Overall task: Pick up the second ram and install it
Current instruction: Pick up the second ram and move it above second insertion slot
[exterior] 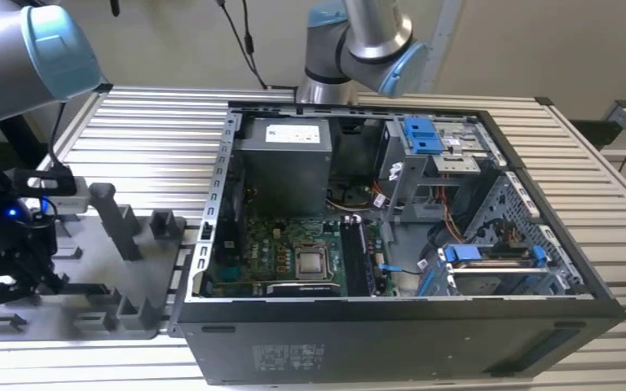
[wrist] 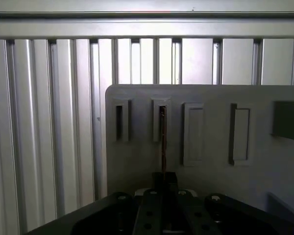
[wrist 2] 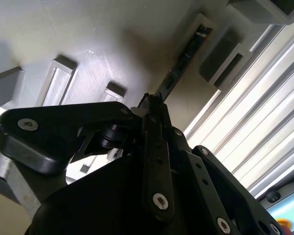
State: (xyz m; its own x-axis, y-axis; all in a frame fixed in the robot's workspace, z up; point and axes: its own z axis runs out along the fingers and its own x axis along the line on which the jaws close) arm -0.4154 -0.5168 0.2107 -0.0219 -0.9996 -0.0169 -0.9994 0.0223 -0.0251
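Where the computer case [exterior: 400, 350] lies: open on the ribbed table [exterior: 150, 106], from centre to 3 o'clock in the exterior view.
Fixture plate [exterior: 90, 261]: grey, at 9 o'clock from the case.
Gripper [wrist: 164, 177]: over the plate, at 8 o'clock in the exterior view; jaws drawn nearly together, pinching the middle of the second ram [wrist: 162, 142].
Ram: on edge, far end at a slot [wrist: 155, 122] in the plate.
Handling: likely light, stiff, thin and easily damaged; best pinched squarely on its flat faces near the middle, gently.
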